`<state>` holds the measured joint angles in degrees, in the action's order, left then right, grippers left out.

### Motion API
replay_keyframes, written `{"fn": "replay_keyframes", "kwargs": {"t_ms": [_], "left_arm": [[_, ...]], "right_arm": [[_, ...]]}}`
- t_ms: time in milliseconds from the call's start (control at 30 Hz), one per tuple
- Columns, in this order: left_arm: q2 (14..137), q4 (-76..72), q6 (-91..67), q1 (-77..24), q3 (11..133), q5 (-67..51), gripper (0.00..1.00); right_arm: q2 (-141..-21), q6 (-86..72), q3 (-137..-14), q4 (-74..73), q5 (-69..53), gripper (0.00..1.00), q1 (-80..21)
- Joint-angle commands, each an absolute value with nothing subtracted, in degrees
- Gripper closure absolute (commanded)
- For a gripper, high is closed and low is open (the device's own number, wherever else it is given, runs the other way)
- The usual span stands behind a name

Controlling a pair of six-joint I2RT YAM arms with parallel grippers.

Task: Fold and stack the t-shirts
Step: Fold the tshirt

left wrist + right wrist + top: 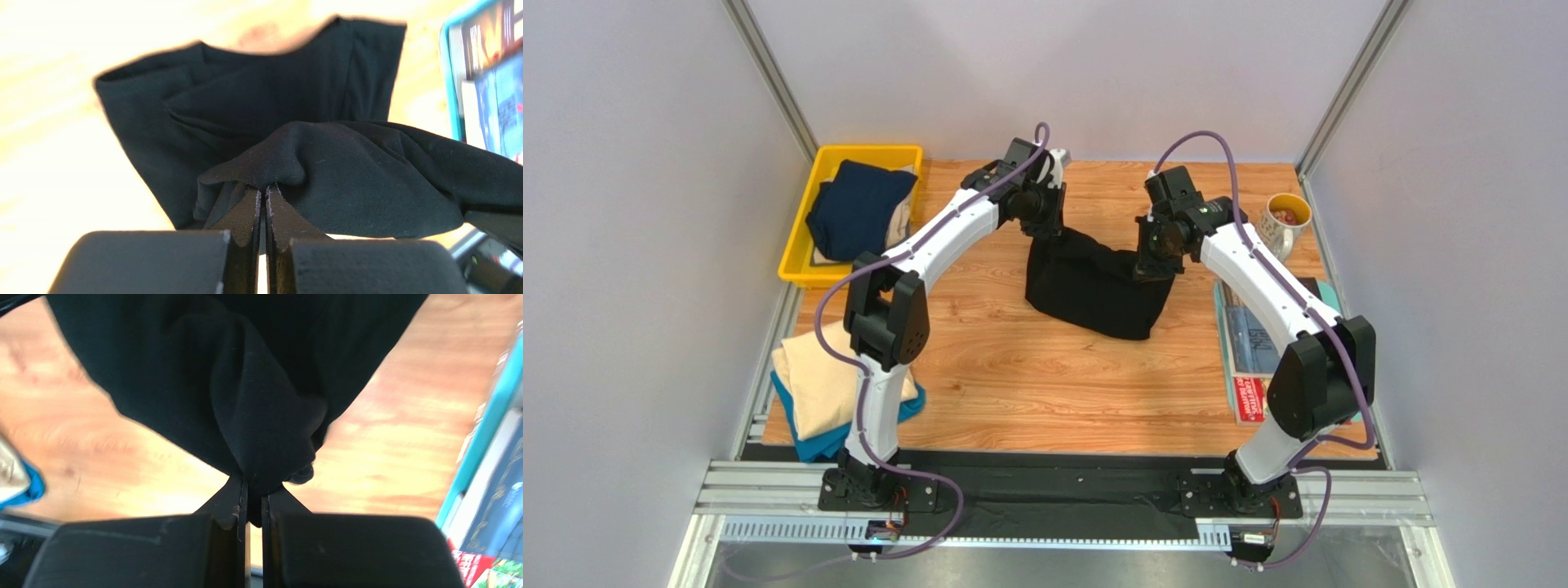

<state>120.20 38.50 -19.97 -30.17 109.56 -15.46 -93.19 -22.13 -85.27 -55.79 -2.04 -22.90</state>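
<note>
Mid-table, toward the far side: black t-shirt (1097, 292) held up at two points, its lower part spread smooth over the wooden table (1014, 368). Jaws of the left gripper (265, 191) pinched tight on a fold of the black cloth; the right gripper (251, 484) likewise, clamped on a thin fold of it. The navy t-shirt (860, 208) lies in the yellow bin (800, 245), far left. The cream t-shirt (817, 374) sits on the teal t-shirt (811, 441) at the near left edge. The magazines (1259, 337) lie at right, with white lettering on a red patch, too small to read.
</note>
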Motion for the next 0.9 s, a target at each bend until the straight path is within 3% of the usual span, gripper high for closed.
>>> {"fn": "replay_keyframes", "kwargs": {"t_ms": [0, 533, 667, 767, 800, 867], "left_arm": [[123.4, 38.3, -18.4, -29.0, 117.1, -12.5, 1.00], [134.2, 43.9, -17.2, -25.5, 123.5, -14.8, 1.00], [136.5, 42.1, -16.4, -25.0, 125.3, -14.6, 0.85], [139.3, 41.9, -16.6, -24.5, 129.3, -14.5, 0.79], [140.0, 42.1, -17.1, -24.1, 131.5, -14.6, 0.70], [141.4, 41.6, -17.9, -23.6, 133.3, -14.4, 0.67]], "right_arm": [[-95.7, -19.5, -86.7, -48.2, 2.1, 1.00, -20.0], [-117.9, -21.8, -99.0, -47.9, 1.1, 0.99, -15.9], [-117.8, -22.8, -100.0, -47.8, 2.8, 0.92, -15.6], [-117.9, -23.5, -100.6, -47.7, 5.0, 0.84, -15.3], [-118.2, -24.1, -100.9, -47.8, 5.2, 0.82, -15.0], [-118.5, -25.0, -101.2, -47.9, 5.4, 0.82, -14.6]]}}
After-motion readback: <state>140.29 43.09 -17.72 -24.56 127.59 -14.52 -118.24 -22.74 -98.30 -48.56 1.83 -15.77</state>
